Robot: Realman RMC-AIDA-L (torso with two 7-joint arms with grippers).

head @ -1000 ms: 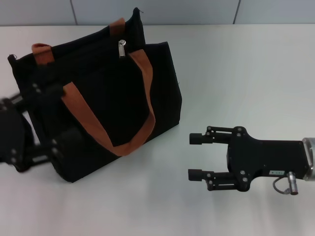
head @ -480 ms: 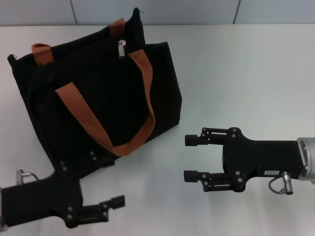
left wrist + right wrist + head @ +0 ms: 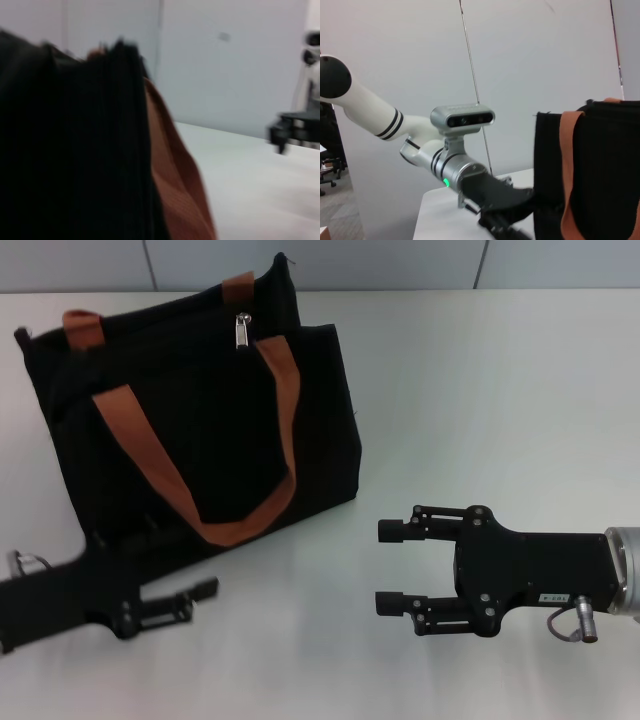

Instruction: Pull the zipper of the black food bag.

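The black food bag (image 3: 190,410) stands on the white table at the left, one of its two brown-orange handles draped over the near face. Its silver zipper (image 3: 242,330) hangs at the top edge, near the bag's middle. My left gripper (image 3: 200,562) lies low at the bag's near bottom edge and is open; one finger (image 3: 205,588) shows on the table and the other blends into the black fabric. My right gripper (image 3: 390,567) is open and empty on the table to the right of the bag, pointing at it. The left wrist view is about half filled by the bag (image 3: 75,140) and a strap (image 3: 175,185).
The white table (image 3: 480,390) runs to a grey wall at the back. In the right wrist view the bag (image 3: 605,170) stands at one side with my left arm (image 3: 455,170) beside it. The right gripper (image 3: 295,130) shows far off in the left wrist view.
My left arm came off the bag's left side, swung to the front and now lies at the bag's near bottom edge. The bag shifted slightly. The right gripper barely moved.
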